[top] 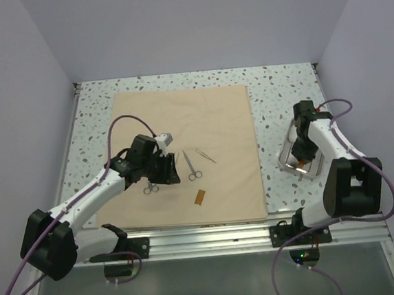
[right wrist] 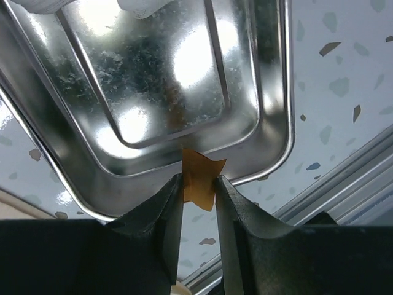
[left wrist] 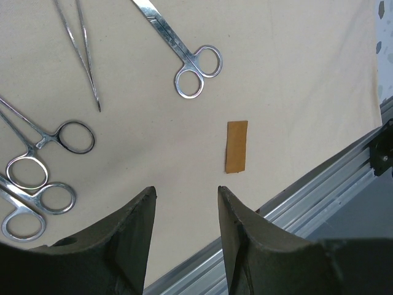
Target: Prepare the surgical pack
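On the desk [top: 282, 92] the surgical pack [top: 180, 114] lies spread flat and unfolded, covering the centre and the 9 o'clock side, with its near edge along the aluminium rail [top: 211, 234]. The left claw [left wrist: 185, 192] hangs over the near-left part of the pack, jaws apart, nothing between them. Most of the loose items sit on the pack. The scissors [top: 192, 165] are just at 3 o'clock of that claw and the tweezers [top: 206, 155] are a bit further toward 3 o'clock, apart from the scissors. A brown tape strip [top: 199, 197] lies at about 5 o'clock of the claw, clear of the instruments. The left wrist view shows two ring-handled clamps [left wrist: 43, 160] side by side at 9 o'clock of the frame, rings toward the camera; cannot tell if they touch. The steel tray [right wrist: 153, 74] is on bare desk at 3 o'clock of the pack, well apart from it, set at an angle to the desk edge. The right claw [right wrist: 199, 187] is at the tray's near rim, jaws pinched on a small tan scrap [right wrist: 201, 169]. The scrap sticks out past the fingertips over the rim; cannot tell if it touches the tray.
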`<action>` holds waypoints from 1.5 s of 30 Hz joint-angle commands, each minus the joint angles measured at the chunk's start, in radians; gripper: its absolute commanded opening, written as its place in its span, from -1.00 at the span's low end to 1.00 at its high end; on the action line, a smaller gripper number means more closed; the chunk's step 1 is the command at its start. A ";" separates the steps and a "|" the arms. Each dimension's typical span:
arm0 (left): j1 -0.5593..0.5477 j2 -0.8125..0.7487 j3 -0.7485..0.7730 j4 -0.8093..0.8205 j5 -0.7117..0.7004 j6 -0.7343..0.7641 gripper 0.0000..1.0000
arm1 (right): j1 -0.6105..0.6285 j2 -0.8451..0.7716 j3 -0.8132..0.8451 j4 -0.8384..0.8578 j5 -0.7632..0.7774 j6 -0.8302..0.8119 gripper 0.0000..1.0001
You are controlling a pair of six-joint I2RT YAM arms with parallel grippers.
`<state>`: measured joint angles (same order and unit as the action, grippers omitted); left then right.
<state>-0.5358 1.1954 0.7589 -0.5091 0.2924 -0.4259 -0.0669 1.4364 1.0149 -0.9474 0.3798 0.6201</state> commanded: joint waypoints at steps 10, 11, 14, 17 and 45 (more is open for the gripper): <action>0.008 -0.002 0.016 0.018 0.008 0.018 -0.01 | 0.003 0.114 0.021 0.111 -0.065 -0.109 -0.07; 0.008 -0.003 0.014 0.020 0.008 0.015 -0.01 | 0.004 0.113 0.022 0.107 -0.070 -0.112 -0.03; 0.010 -0.002 0.019 0.021 0.010 0.013 -0.01 | 0.004 0.107 0.049 0.088 -0.062 -0.115 0.11; 0.008 -0.003 0.022 0.020 0.005 0.013 -0.01 | 0.016 0.088 0.132 0.017 -0.041 -0.096 0.11; 0.097 -0.033 0.089 0.030 -0.128 -0.062 0.18 | 1.084 0.443 0.409 0.081 -0.197 0.701 0.02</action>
<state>-0.4450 1.1954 0.8413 -0.5068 0.1677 -0.4637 1.0138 1.8648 1.4082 -0.9318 0.1822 1.2510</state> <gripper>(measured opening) 0.589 0.525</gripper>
